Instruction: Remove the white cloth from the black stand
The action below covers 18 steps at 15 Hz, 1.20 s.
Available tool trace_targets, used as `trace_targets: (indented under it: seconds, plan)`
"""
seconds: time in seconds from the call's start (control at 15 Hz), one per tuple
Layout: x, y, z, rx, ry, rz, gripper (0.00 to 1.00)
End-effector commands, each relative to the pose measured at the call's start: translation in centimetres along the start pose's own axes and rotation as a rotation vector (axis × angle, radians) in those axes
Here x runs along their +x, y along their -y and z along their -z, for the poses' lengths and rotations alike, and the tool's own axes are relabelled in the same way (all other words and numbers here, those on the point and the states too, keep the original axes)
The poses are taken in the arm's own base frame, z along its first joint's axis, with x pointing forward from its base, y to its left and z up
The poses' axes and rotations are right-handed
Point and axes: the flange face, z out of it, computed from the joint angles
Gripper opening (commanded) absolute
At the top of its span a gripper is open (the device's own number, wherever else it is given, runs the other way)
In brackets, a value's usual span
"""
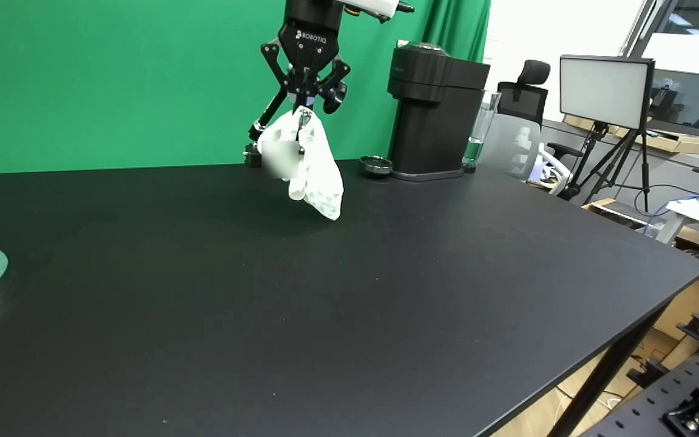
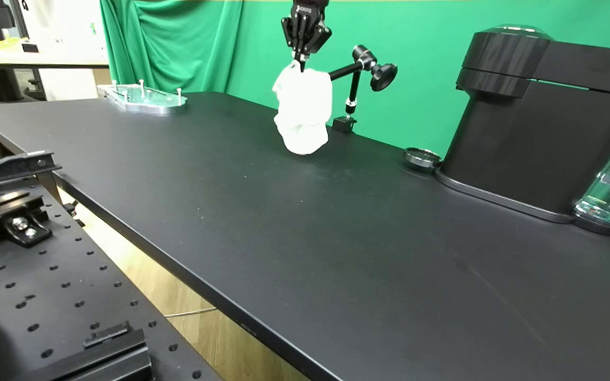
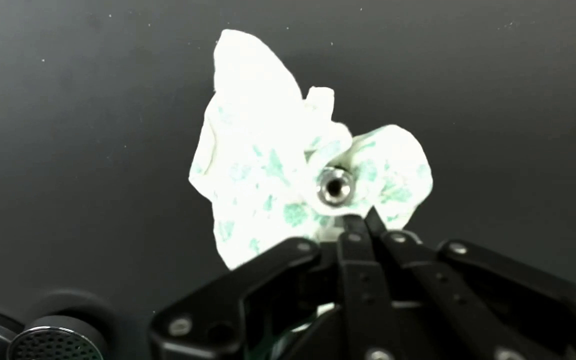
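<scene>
Spreading beneath everything, the dark table (image 1: 264, 303) carries the black stand (image 2: 365, 57), which reaches sideways and vanishes under the white cloth (image 2: 305, 103). That cloth lies directly below the gripper (image 3: 364, 217), its long axis hanging roughly upright in both exterior views; in the wrist view one long lobe stretches ahead and to the left of the fingers, a shorter one to the right. The fingers are pressed together at their tips, right at the cloth's upper folds; whether a fold is caught between them I cannot tell. What the move turns on is the small metal stud (image 3: 335, 186) just beyond the fingertips, pointing up bare with cloth around it. I judge that the pull should go straight up first, since a sideways tug would likely snag there.
</scene>
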Motion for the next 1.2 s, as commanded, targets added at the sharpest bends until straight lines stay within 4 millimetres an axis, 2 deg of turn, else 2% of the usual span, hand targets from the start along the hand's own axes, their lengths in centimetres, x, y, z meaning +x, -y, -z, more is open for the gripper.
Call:
trace_targets:
  seconds: [0.0, 0.4, 0.6, 0.73, 0.8, 0.93, 1.13]
  plan:
    - [-2.0, 2.9, 0.6, 0.014, 0.05, 0.067, 0.0]
    - [-6.3, 8.6, -0.7, 0.019, 0.142, 0.262, 0.0]
    - [-8.2, 10.1, -1.5, 0.008, 0.181, 0.327, 0.0]
    - [-9.0, 10.5, -2.0, -0.001, 0.201, 0.36, 0.0]
    - [-9.4, 10.5, -2.2, -0.009, 0.209, 0.379, 0.27]
    - [-10.1, 10.3, -2.7, -0.018, 0.23, 0.41, 0.32]
    - [-11.3, 9.5, -3.4, -0.034, 0.291, 0.467, 0.55]
